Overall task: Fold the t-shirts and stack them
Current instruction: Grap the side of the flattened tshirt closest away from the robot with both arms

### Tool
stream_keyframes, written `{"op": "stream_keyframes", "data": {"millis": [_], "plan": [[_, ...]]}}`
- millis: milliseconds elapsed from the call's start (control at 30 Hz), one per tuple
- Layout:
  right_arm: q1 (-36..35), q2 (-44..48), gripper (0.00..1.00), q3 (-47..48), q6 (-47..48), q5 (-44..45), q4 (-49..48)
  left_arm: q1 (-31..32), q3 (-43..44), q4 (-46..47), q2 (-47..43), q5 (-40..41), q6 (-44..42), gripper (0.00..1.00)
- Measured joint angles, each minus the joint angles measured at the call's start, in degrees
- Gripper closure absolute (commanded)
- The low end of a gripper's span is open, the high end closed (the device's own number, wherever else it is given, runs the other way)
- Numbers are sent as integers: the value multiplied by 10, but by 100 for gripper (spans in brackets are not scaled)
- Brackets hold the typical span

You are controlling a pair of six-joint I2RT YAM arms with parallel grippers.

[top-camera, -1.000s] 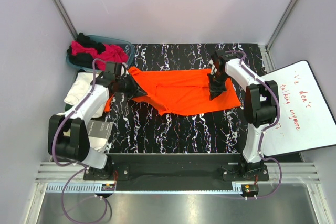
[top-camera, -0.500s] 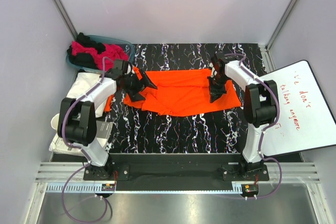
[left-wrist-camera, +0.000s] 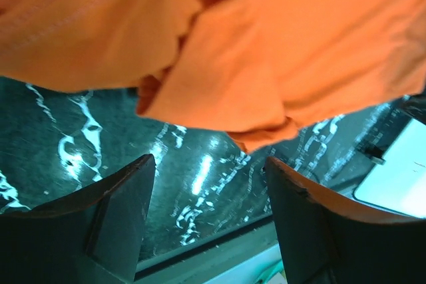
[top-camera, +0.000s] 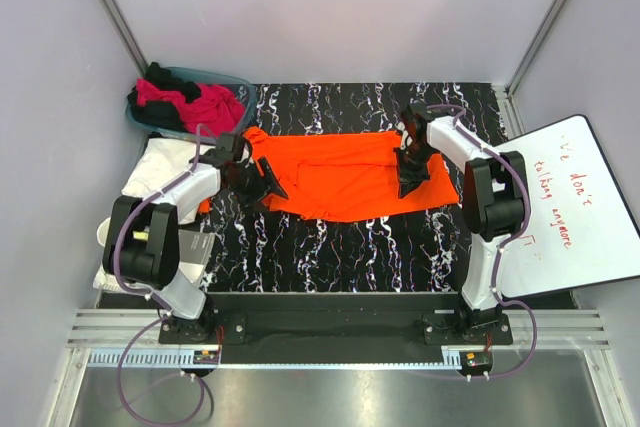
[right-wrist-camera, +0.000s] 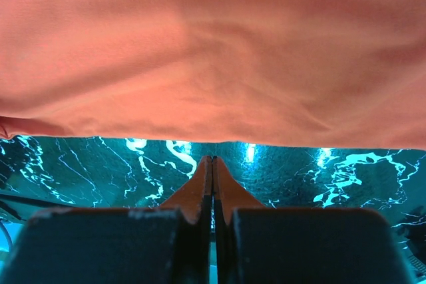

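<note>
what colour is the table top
The table top is black with white marble-like veins, clearest in the top external view.

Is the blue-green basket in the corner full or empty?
Full: pink cloth and black cloth are heaped inside the basket, rising over its rim.

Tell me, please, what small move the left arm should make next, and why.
Probably ease the left gripper forward onto the bunched edge of the orange t-shirt and close: its jaws stand open and empty, just short of that edge.
</note>
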State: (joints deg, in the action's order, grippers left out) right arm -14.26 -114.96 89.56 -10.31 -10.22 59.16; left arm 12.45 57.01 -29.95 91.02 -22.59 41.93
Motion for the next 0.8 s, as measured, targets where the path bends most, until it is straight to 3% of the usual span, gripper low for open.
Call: {"op": "stream_keyframes", "data": {"millis": [267, 333, 367, 400, 533, 800], "plan": [[0, -5, 100, 0, 0, 0, 0, 0, 8, 1, 50, 33, -14, 37], [0, -5, 100, 0, 0, 0, 0, 0, 12, 3, 68, 37, -16, 46], [0, -5, 100, 0, 0, 0, 0, 0, 14, 5, 76, 38, -17, 52], [0, -5, 100, 0, 0, 0, 0, 0, 16, 7, 84, 39, -17, 69], [0, -5, 100, 0, 0, 0, 0, 3, 26, 14, 110, 41, -19, 100], [0, -8, 100, 1, 0, 0, 1, 7, 33, 13, 108, 39, -23, 100]]}}
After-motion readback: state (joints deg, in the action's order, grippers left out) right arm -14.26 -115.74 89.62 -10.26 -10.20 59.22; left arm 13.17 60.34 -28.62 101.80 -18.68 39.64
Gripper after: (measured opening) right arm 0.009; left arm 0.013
